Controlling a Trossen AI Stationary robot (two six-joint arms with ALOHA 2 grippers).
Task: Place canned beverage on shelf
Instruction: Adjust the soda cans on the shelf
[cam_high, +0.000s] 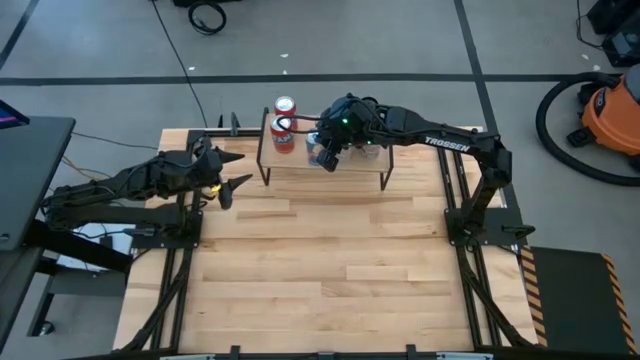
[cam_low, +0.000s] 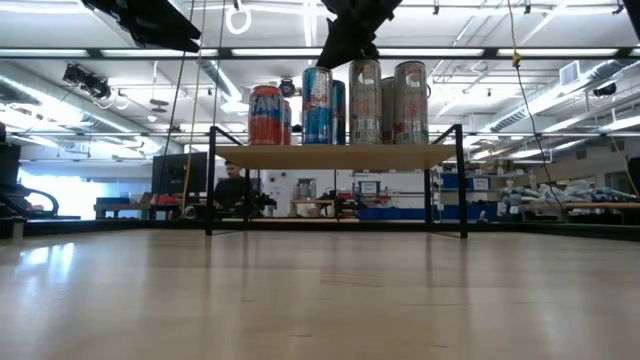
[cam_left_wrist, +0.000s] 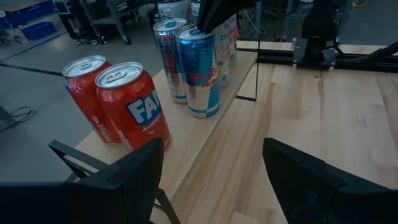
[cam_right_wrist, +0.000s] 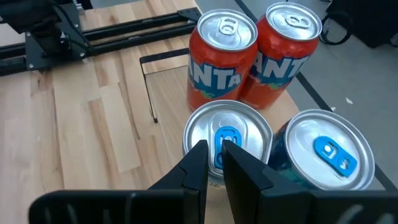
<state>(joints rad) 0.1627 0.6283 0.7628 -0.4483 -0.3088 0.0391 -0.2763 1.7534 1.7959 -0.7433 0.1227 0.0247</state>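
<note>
bench (cam_high: 330, 270): bare wood, shelf (cam_high: 350, 165) at far edge
cans: grouped on shelf, task apparently done
right hand (cam_right_wrist: 212, 163): closed, empty, above red bull can (cam_left_wrist: 198, 71)
left hand (cam_left_wrist: 211, 180): open, waiting

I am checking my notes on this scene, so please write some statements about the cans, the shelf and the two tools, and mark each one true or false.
1. Two orange Fanta cans stand on the shelf. True.
2. The right tool is above a silver can top with a blue tab. True.
3. All cans lie on their sides. False: they stand upright.
4. The left tool holds a can. False: its fingers are open and empty, beside the shelf.
5. The right tool is wide open. False: its fingers are nearly together.
</note>
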